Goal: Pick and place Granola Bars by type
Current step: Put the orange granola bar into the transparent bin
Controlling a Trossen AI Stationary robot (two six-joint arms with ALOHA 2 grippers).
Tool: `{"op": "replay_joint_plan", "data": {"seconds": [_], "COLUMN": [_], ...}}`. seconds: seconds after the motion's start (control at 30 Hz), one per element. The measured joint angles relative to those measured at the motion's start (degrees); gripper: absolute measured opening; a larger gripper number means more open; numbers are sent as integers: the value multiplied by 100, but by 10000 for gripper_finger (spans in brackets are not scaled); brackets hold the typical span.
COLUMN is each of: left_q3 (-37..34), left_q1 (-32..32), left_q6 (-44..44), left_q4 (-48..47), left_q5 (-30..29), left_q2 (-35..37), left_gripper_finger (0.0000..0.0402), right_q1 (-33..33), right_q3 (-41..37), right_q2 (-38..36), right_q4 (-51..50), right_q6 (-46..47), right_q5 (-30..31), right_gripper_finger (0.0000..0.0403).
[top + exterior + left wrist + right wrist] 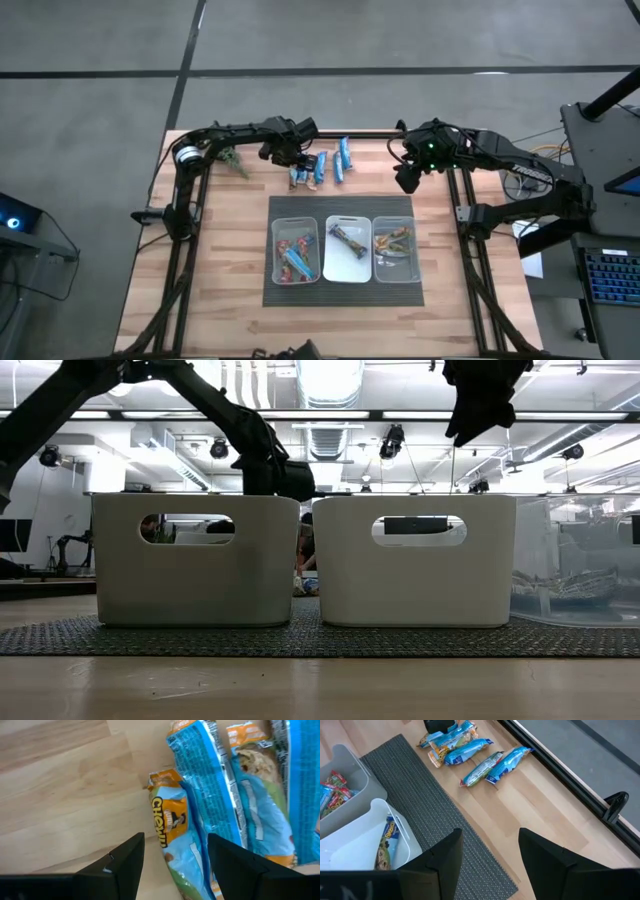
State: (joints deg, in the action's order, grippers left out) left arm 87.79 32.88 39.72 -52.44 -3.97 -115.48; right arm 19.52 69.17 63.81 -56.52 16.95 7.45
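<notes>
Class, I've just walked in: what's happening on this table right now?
A two-armed robot is sorting granola bars into three bins on a dark mat. The left end effector, open, hovers over the loose bars at the far edge of the table, its fingers either side of a blue and orange one. The right end effector, open and empty, waits above the table's far right. Each bin already holds at least one bar, and several remain loose.

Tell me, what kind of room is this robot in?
Probably a robotics lab or workshop: bare ceiling ducts and hanging lights overhead, a keyboard at a desk beside the wooden table.
</notes>
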Motion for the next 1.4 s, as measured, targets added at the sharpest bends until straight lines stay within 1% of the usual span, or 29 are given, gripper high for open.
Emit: {"op": "replay_joint_plan", "data": {"seconds": [0.23,0.6,0.8,0.9,1.1,1.2,1.3,1.4], "left_q3": [-52,-720,-658,-609,-608,-604,-562,-504], "left_q1": [2,13,4,7,7,7,7,0], "left_q6": [60,238,167,129,45,-6,-67,-156], "left_q4": [60,454,432,385,390,397,389,364], "left_q5": [-2,155,158,164,183,195,244,342], "left_q2": [-13,11,-2,-13,-15,-14,-7,2], "left_gripper_finger": [200,199,192,168,84,53,34,27], "right_q1": [-1,-1,0,-1,-1,-1,0,-1], "right_q3": [0,0,0,0,0,1,2,2], "right_q2": [0,0,0,0,0,0,0,0], "right_q4": [12,37,42,49,60,98,161,165], "right_q6": [0,0,2,24,22,22,22,22], "right_q5": [2,2,4,4,4,4,4,4], "right_gripper_finger": [181,178,175,176,173,173,171,171]}}
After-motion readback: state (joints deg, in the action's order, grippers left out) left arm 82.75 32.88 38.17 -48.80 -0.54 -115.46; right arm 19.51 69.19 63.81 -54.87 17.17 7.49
